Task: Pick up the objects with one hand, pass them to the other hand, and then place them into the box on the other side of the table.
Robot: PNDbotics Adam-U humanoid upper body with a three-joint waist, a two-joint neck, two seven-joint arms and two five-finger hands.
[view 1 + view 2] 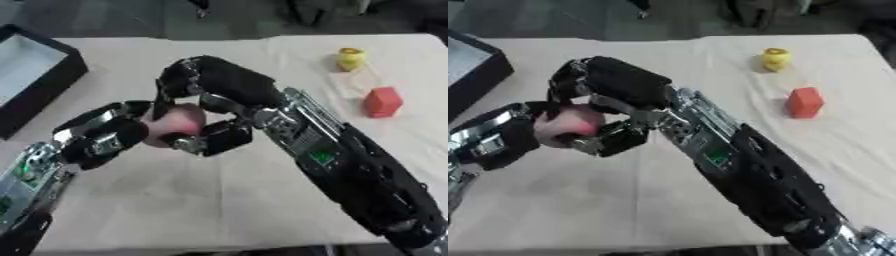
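Both hands on one round pink ball above the counter (219,200).
Right hand (214,85) and left hand (109,135) fingers curl around the round pink ball (179,120), held between them.

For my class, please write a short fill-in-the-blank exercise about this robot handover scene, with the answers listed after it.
1. Both hands, the left hand and the right hand, meet around a ____ ball.
2. The black box sits at the table's ____ edge.
3. The yellow object lies ____ from the robot than the red block.

Answers: pink; left; farther
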